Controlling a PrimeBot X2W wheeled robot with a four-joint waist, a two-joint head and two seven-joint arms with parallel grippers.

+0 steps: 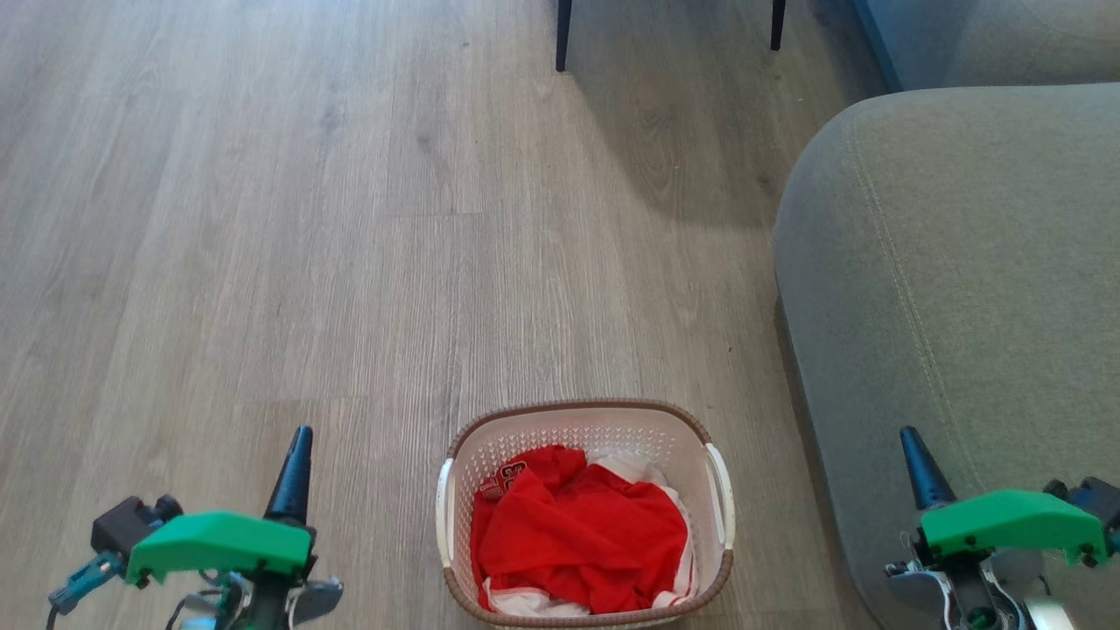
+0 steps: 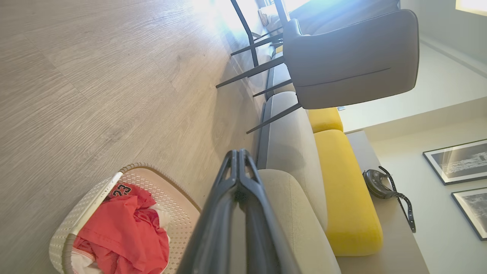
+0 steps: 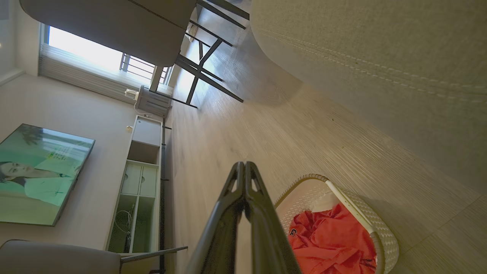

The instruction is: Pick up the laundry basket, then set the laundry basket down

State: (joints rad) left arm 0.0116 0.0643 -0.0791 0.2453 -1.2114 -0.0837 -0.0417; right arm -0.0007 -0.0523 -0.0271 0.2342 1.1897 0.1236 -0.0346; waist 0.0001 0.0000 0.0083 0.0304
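Basket: the laundry basket (image 1: pixel 604 433) stands on the floor (image 1: pixel 262 219) at 6 o'clock in the head view, between both grippers and apart from each. Its near rim is clipped by the bottom edge.
Contents: a crumpled red garment (image 1: pixel 577 534) hides the basket's bottom. White cloth shows beneath it, hard to identify.
Left: the left gripper (image 1: pixel 300 442) is at 8 o'clock, fingers pressed together, grasping nothing.
Right: the right gripper (image 1: pixel 914 451) is at 4 o'clock, seen against the sofa (image 1: pixel 945 289), likewise closed and empty.
Sofa: grey-beige, at 3 o'clock, near the basket and cut off at the right.
Floor: pale wood-look planks.
Room: dark chair legs (image 1: pixel 563 35) at 12 o'clock.
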